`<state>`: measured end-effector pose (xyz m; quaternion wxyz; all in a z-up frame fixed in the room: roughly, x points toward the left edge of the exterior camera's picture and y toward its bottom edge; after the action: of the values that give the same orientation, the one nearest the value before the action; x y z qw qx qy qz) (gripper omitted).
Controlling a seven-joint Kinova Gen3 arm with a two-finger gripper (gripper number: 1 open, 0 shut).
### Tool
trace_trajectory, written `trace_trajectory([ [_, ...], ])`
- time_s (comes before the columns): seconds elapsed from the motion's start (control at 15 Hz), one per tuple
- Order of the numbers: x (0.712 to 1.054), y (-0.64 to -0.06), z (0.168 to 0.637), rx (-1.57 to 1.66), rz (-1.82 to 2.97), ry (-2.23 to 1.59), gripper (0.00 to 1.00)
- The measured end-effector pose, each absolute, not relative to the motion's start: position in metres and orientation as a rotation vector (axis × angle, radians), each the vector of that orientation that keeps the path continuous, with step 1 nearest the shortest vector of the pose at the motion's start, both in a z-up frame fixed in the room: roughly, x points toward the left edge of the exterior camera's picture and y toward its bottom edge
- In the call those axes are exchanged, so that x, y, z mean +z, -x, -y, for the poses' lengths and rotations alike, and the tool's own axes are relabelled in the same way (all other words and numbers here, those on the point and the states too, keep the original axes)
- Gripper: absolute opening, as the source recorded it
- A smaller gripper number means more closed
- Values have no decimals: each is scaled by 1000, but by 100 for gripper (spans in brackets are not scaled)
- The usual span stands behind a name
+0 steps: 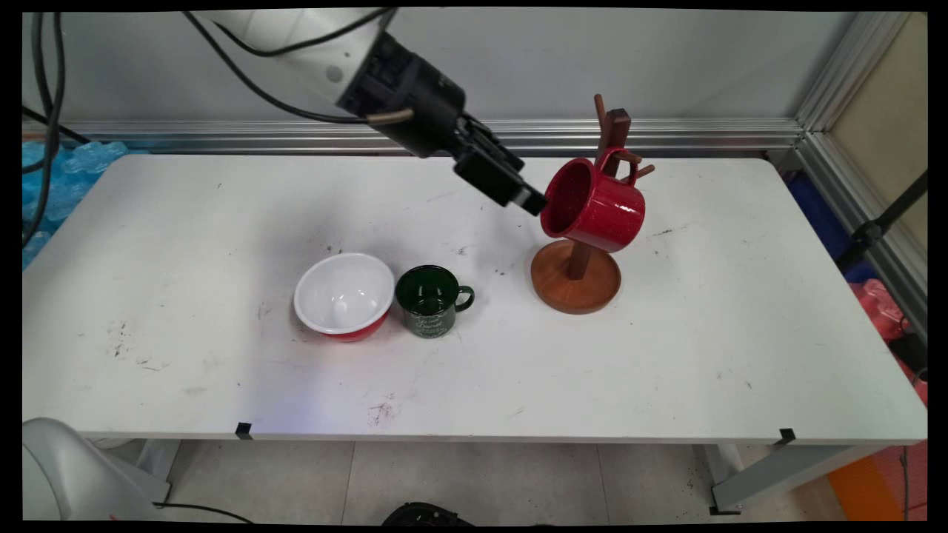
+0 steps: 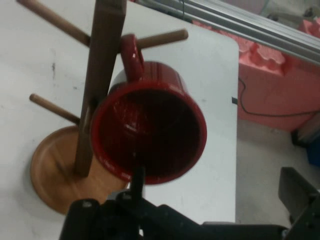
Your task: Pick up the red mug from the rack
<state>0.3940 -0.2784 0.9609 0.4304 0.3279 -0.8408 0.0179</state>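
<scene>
A red mug (image 2: pixel 150 132) hangs by its handle on a wooden rack (image 2: pixel 100 85) peg — mouth facing the tool (image 2: pixel 210 195).

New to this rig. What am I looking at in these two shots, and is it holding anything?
It is a white robot arm with a black two-finger gripper at a white table. The main view comes from a fixed camera above the table's near side. The hand view comes from a camera on the hand, looking along the gripper.

On the table stand a wooden mug tree, a small green mug and, beside it, a bowl that is white inside and red outside.

A red mug hangs by its handle on one of the tree's pegs, tilted, mouth toward the gripper. The gripper is at the mug's rim; it is open and not holding anything.
</scene>
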Motion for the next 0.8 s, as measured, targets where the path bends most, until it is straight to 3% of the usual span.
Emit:
trace_trajectory([
  [0.8, 944, -327, 278, 95, 2083, -900, 100],
])
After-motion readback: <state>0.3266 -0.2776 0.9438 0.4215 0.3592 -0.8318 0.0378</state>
